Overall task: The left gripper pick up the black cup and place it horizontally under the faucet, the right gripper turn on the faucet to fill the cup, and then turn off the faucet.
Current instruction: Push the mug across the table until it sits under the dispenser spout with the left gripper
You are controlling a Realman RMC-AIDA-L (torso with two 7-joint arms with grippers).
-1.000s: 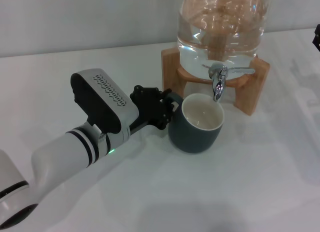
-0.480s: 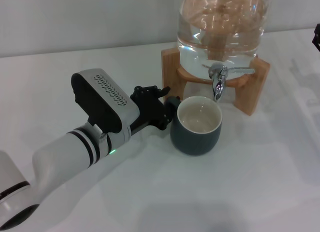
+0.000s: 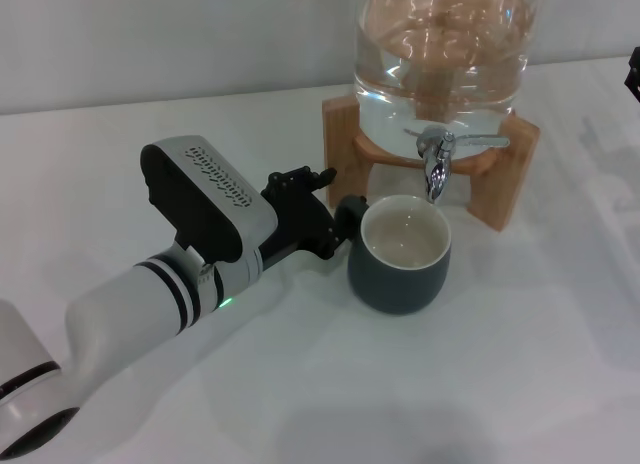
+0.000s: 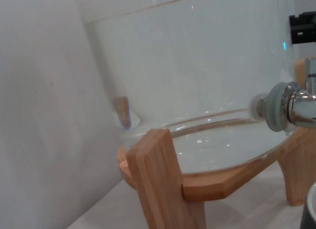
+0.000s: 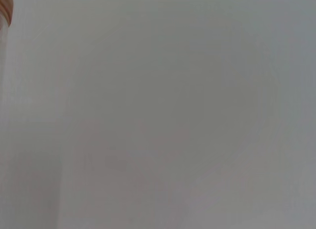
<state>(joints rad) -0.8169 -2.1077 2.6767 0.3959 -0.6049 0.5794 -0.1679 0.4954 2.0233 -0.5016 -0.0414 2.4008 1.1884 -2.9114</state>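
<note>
The left arm (image 3: 120, 314), white with black rings and a small green light, reaches in from the lower left of the head view, angled up and to the right. Its wrist carries a black vented housing (image 3: 205, 194). The left end effector (image 3: 330, 199) points right, its two black fingers spread apart and holding nothing. The right end effector (image 3: 634, 69) shows only as a dark sliver at the far right edge.

The cup (image 3: 400, 274) was dark blue-grey outside and cream inside. The tap (image 3: 437, 164) was shiny chrome, the stand (image 3: 345, 144) pale wood, the jar (image 3: 440, 44) clear glass, the table (image 3: 450, 384) white.
</note>
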